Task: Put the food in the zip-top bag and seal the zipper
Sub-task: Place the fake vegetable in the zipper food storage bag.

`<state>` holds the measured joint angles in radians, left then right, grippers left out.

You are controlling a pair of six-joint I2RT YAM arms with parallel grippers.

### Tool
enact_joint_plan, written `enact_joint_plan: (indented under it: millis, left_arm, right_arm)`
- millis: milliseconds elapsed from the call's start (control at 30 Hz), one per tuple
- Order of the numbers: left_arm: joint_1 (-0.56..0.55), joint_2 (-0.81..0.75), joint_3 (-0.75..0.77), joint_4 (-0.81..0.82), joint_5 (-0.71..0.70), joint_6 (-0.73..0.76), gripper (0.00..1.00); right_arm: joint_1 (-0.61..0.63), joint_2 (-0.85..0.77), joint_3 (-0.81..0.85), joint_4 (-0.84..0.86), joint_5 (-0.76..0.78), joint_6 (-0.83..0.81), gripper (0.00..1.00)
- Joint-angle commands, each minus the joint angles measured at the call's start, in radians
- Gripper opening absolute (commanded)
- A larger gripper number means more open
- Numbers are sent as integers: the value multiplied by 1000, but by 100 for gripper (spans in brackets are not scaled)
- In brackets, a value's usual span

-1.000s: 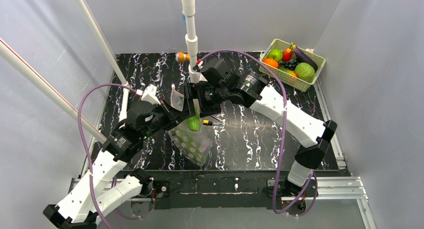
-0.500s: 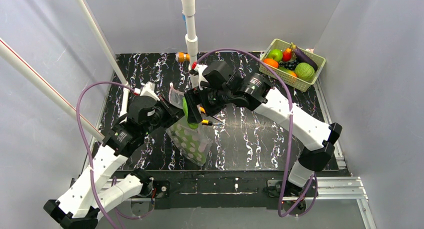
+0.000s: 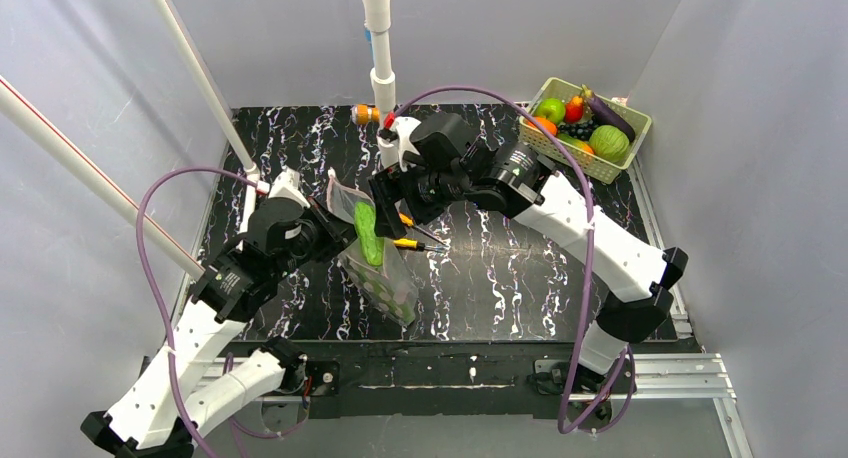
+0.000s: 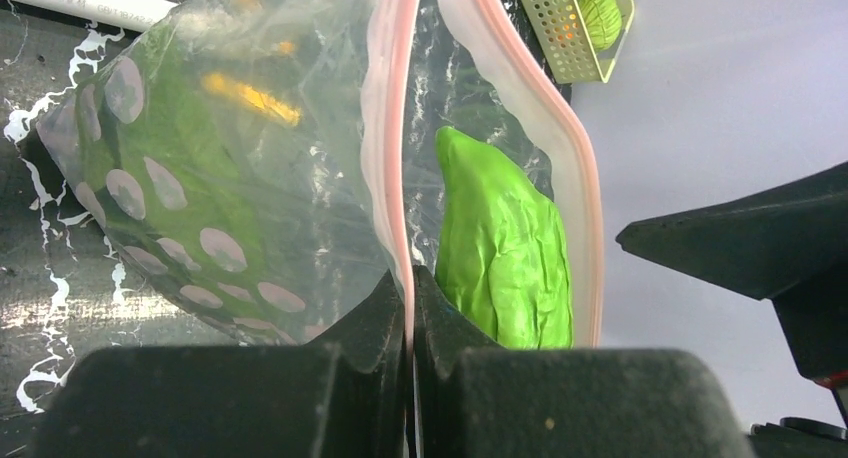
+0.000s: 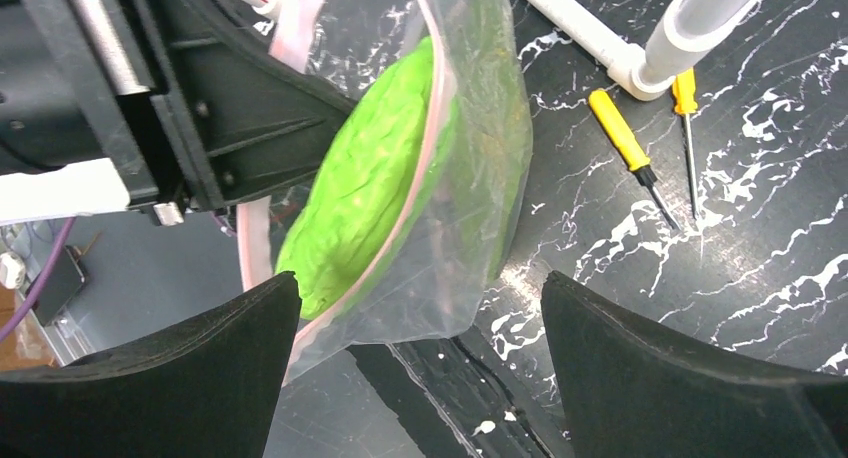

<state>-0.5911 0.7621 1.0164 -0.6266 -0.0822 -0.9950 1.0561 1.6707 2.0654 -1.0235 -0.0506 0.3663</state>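
Note:
The zip-top bag (image 3: 385,278) hangs above the table's middle, its dotted side (image 4: 150,188) showing. My left gripper (image 4: 411,283) is shut on the pink zipper (image 4: 388,128) at one lip, and the mouth gapes. A long green leafy piece of food (image 4: 505,248) stands in the mouth, its top poking out (image 3: 366,233). My right gripper (image 5: 417,278) is open just above the bag (image 5: 480,168) and that piece (image 5: 365,198), touching neither. More food, a melon (image 3: 609,141), an orange (image 3: 541,125) and an eggplant (image 3: 608,113), lies in the basket.
The pale green basket (image 3: 560,148) sits at the far right corner. Two yellow-handled screwdrivers (image 5: 620,133) lie beside the bag. A white pipe post (image 3: 380,58) stands at the back, with a small orange thing (image 3: 365,113) by its foot. Slanted white pipes (image 3: 190,68) cross the left.
My right gripper has opened slightly wider and risen a little above the green leafy piece. The piece now stands in the bag, and the left arm has shifted slightly left.

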Motion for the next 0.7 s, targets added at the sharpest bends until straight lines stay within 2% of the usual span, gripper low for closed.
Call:
enact_joint_plan:
  millis: [0,100,267,533,667]
  left_arm:
    - [0,-25,0,17,-28,-3,0]
    - [1,-33,-24,21,-21,-9,0]
    - [0,-42,-37,28,-12,-8,0]
    - [0,-9,-14,36,30,-2,0]
    - [0,-9,-17,35,28,-4,0]
  right_arm:
    - [1,-51,-14,-4,84,8,96]
    - [-3,-75,-68,27,110,67,94]
    - [-2,-108,-150,128,129,178,80]
    - [16,-97,-165,187,86,195,78]
    - [27,-119,-182,215,128,215,77]
